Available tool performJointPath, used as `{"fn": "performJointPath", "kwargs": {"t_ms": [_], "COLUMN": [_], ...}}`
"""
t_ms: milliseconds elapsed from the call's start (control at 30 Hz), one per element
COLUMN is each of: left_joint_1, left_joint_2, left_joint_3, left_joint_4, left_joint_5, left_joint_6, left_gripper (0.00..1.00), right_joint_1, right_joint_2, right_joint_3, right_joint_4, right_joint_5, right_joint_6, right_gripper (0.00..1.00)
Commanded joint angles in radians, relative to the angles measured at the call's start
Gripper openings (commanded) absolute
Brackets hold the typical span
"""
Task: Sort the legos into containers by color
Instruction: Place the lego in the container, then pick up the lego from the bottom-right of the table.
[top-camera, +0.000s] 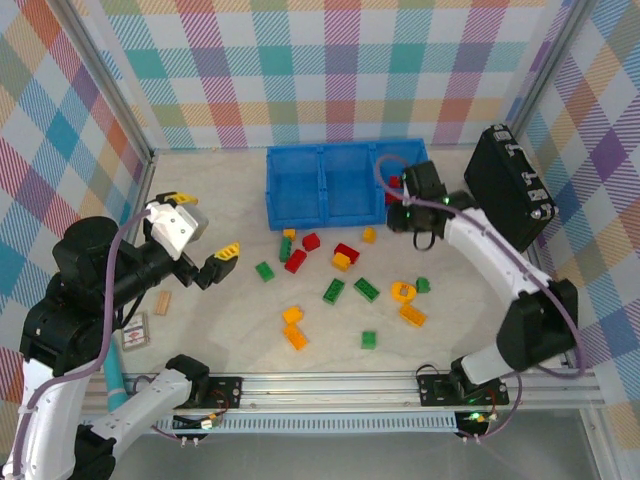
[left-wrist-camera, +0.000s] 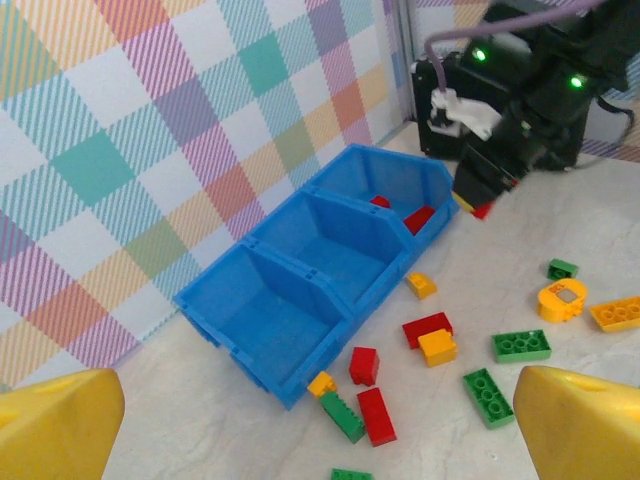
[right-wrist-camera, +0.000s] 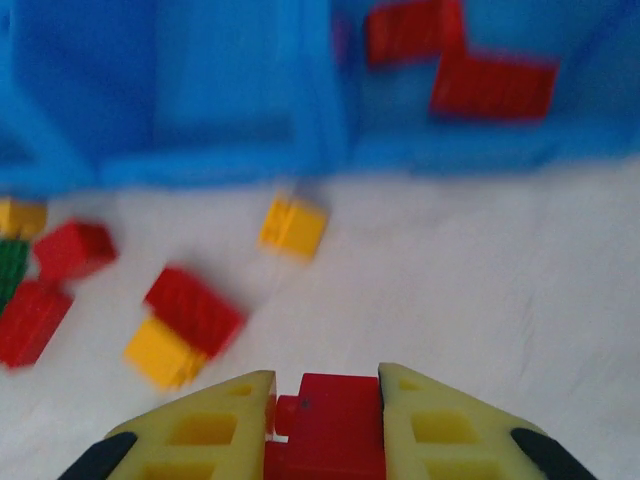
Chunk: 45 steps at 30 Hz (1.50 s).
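Tabletop (top-camera: 230, 320) w/ most bricks (top-camera: 366, 289) loose, just 2 reds (left-wrist-camera: 418, 218) in blue tray (top-camera: 300, 218); right gripper (right-wrist-camera: 325, 385) pinches another red brick (right-wrist-camera: 335, 420), left gripper (top-camera: 200, 227) spread.

We see one red lego (right-wrist-camera: 330, 420) pinched in the right gripper (right-wrist-camera: 325, 378), just short of the blue tray (right-wrist-camera: 250, 160). Tray = 3 joined containers, open tops. The compartment ahead-right of the gripper holds two red legos (right-wrist-camera: 495, 85). Other legos (top-camera: 333, 291) lie loose on the table (top-camera: 230, 320) behind and left of that gripper: red, green, yellow/orange, mixed, mostly flat. Nearest ahead-left: a yellow brick (right-wrist-camera: 293, 225), then a red + yellow pair (right-wrist-camera: 185, 320), touching. A yellow ring piece (top-camera: 403, 292) sits well back from the gripper, w/ a small green brick (top-camera: 423, 285) just beside it.
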Motion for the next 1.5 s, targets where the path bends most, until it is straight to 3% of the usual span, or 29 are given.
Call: {"fn": "performJointPath", "kwargs": {"t_ms": [0, 200, 333, 567, 800, 1033, 1267, 1467], "left_joint_1": [-0.009, -0.009, -0.009, -0.009, -0.009, -0.009, -0.009, -0.009], "left_joint_2": [0.005, 0.022, 0.050, 0.093, 0.097, 0.085, 0.080, 0.067], "left_joint_3": [-0.011, -0.038, -0.021, 0.005, -0.006, -0.022, -0.012, -0.016], "left_joint_4": [0.047, 0.088, 0.073, 0.067, 0.092, 0.128, 0.114, 0.110], "left_joint_5": [-0.052, -0.085, -0.104, -0.108, -0.089, -0.020, 0.014, 0.036], "left_joint_6": [0.025, 0.023, 0.027, 0.024, -0.003, -0.008, 0.003, 0.006], "left_gripper": [1.00, 1.00, 1.00, 1.00, 1.00, 1.00, 1.00, 1.00], "right_joint_1": [-0.042, -0.110, -0.134, -0.158, -0.155, -0.135, -0.037, 0.011], "right_joint_2": [0.127, 0.382, 0.531, 0.577, 0.396, 0.075, -0.178, -0.295], "right_joint_3": [0.121, 0.324, 0.455, 0.527, 0.378, 0.035, -0.338, -0.462], "right_joint_4": [0.071, 0.188, 0.180, 0.171, 0.146, 0.039, 0.010, -0.047], "right_joint_5": [0.039, 0.036, 0.026, 0.006, -0.085, -0.149, -0.242, -0.148], "right_joint_6": [-0.186, -0.200, -0.219, -0.219, -0.168, -0.045, 0.174, 0.275], "right_gripper": [0.26, 0.26, 0.33, 0.45, 0.46, 0.58, 0.67, 0.77]}}
